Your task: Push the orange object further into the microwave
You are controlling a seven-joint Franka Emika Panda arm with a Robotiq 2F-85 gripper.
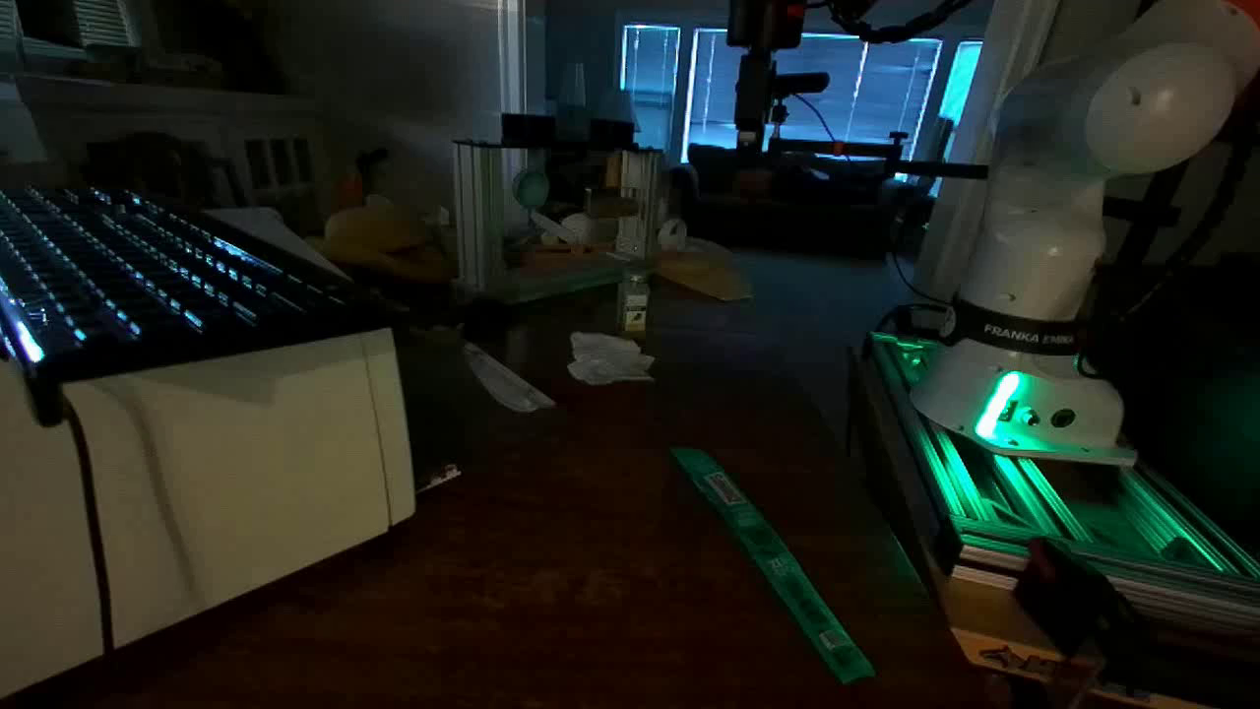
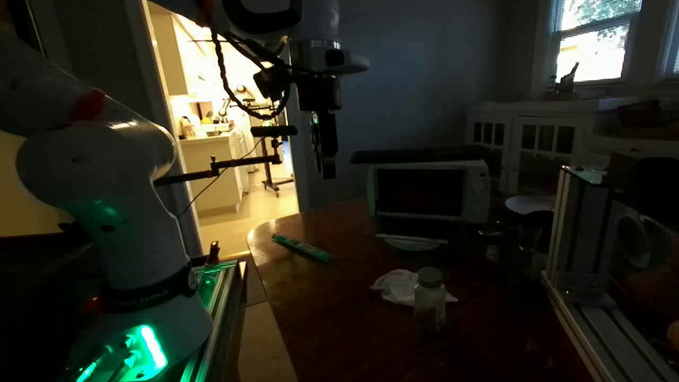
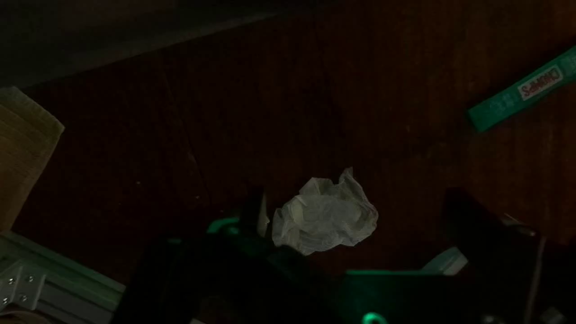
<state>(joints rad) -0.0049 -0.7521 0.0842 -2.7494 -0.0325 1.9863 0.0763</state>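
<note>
The orange object cannot be made out in any view; the scene is very dim. The white microwave (image 2: pixel 476 193) stands at the back of the table in an exterior view, its front dark, with only a faint reddish tint inside. I cannot tell whether its door is open. Its pale side (image 1: pixel 256 483) fills the left of an exterior view. My gripper (image 2: pixel 324 172) points down, high above the table, left of the microwave and apart from it. In the wrist view the gripper's (image 3: pixel 356 195) dark fingers are wide apart, with nothing held between them.
A keyboard (image 1: pixel 177 266) lies on top of the microwave. On the table are a green packet (image 1: pixel 773 561), crumpled white paper (image 3: pixel 326 218), a lidded jar (image 2: pixel 429 302) and a clear curved piece (image 1: pixel 507 379). A metal frame (image 2: pixel 562 239) and a flat tan piece (image 3: pixel 24 148) stand farther off.
</note>
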